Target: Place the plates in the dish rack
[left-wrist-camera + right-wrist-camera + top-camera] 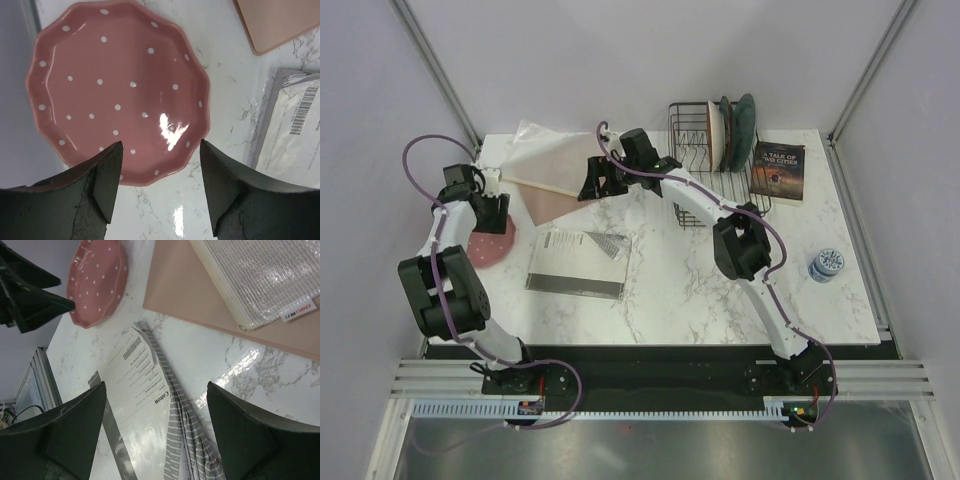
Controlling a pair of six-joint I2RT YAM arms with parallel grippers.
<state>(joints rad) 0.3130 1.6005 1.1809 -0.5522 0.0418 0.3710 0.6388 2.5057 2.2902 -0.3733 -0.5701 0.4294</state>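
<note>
Plates stand on edge in the dish rack (pixel 690 125) at the bench's (pixel 700 290) far edge, right of its middle (a whitish plate (pixel 714 135) and a teal plate (pixel 747 118) among them). Near the left edge the speckled pink plate (pixel 117 85) lies flat. The left end effector (pixel 160 147) hangs over its rim, released, gripping nothing. The right end effector (pixel 156 390), also released and empty, hovers by the pinkish sheet (pixel 200 295).
</note>
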